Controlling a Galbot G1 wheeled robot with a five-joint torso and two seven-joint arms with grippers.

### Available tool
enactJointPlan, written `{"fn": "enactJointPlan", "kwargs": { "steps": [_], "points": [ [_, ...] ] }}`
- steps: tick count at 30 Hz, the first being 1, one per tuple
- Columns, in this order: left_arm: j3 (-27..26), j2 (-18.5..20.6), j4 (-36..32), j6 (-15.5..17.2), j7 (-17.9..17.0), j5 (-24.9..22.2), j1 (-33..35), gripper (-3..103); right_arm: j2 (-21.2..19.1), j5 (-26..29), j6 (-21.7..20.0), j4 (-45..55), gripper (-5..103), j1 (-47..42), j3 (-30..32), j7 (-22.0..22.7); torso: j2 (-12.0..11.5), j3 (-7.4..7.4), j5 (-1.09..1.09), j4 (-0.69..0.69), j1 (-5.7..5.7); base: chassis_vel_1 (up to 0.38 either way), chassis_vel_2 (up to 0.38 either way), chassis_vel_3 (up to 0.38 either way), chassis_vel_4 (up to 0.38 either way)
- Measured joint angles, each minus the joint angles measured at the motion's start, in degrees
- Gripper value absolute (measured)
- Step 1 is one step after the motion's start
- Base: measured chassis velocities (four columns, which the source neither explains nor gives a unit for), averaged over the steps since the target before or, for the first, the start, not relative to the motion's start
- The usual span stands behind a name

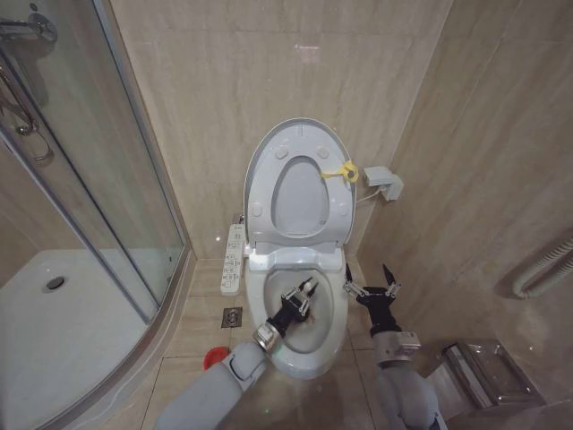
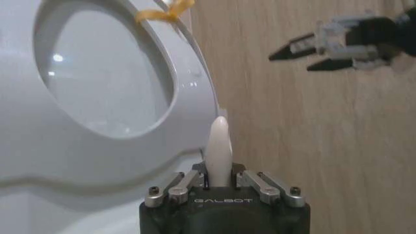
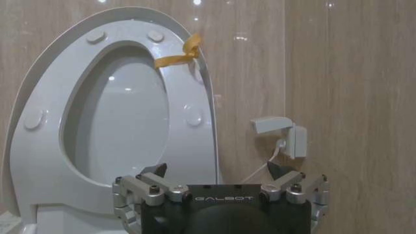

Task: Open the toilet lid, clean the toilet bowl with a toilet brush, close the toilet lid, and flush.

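The left hand point(image 1: 307, 293) is gripping the toilet brush point(image 2: 218, 148) over the toilet bowl point(image 1: 333, 345) (handle pointing toward the raised toilet lid point(image 1: 258, 161)); the right hand point(image 1: 371, 283) is hovering wide open beside it

Head above; wrists near toilet lid point(image 1: 295, 179)

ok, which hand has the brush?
The left hand, over the bowl, shut on the white brush handle. The right hand hangs open beside the bowl, holding nothing.

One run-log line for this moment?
lid: raised | left hand: over toilet bowl, shut on toilet brush | right hand: open, beside bowl
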Motion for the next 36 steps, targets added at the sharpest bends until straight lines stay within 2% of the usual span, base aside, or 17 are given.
{"fn": "enactJointPlan", "kwargs": {
  "steps": [6,8,19,22,26,29,34,36],
  "points": [
    [1.4,1.0,-7.1,1.2,-0.4,-0.4,1.4,22,0.0,0.0,0.0,0.0,100,0.0,0.0,0.0,0.0,0.00,0.00,0.00,0.00,0.000,0.000,0.000,0.000],
    [1.7,1.0,-7.4,1.3,-0.3,-0.4,1.8,22,0.0,0.0,0.0,0.0,100,0.0,0.0,0.0,0.0,0.00,0.00,-0.01,0.00,0.000,0.000,0.000,0.000],
    [0.4,-0.1,3.1,-0.7,0.2,-1.1,0.3,22,0.0,0.0,0.0,0.0,100,0.0,0.0,0.0,0.0,0.00,0.01,0.01,0.00,0.000,0.000,0.000,0.000],
    [-0.4,-0.1,2.7,-0.8,0.1,-1.1,-0.3,22,0.0,0.0,0.0,0.0,100,0.0,0.0,0.0,0.0,0.00,0.00,0.00,0.00,0.000,0.000,0.000,0.000],
    [0.7,0.9,-3.7,-0.3,0.0,-1.1,1.2,22,0.0,0.0,0.0,0.0,100,0.0,0.0,0.0,0.0,0.00,0.00,-0.01,0.00,0.000,0.000,0.000,0.000],
    [1.8,1.4,-5.8,0.0,0.1,-1.0,2.9,22,0.0,0.0,0.0,0.0,100,0.0,0.0,0.0,0.0,0.00,0.00,0.00,0.00,0.000,0.000,0.000,0.000],
    [1.7,0.8,-3.0,-0.5,0.4,-0.6,3.2,22,0.0,0.0,0.0,0.0,100,0.0,0.0,0.0,0.0,-0.01,0.00,0.01,-0.01,0.000,0.000,0.000,0.000],
    [0.7,0.2,0.7,-1.2,0.5,-0.6,1.9,22,0.0,0.0,0.0,0.0,100,0.0,0.0,0.0,0.0,-0.01,0.00,0.01,-0.01,0.000,0.000,0.000,0.000]
  ]
}}
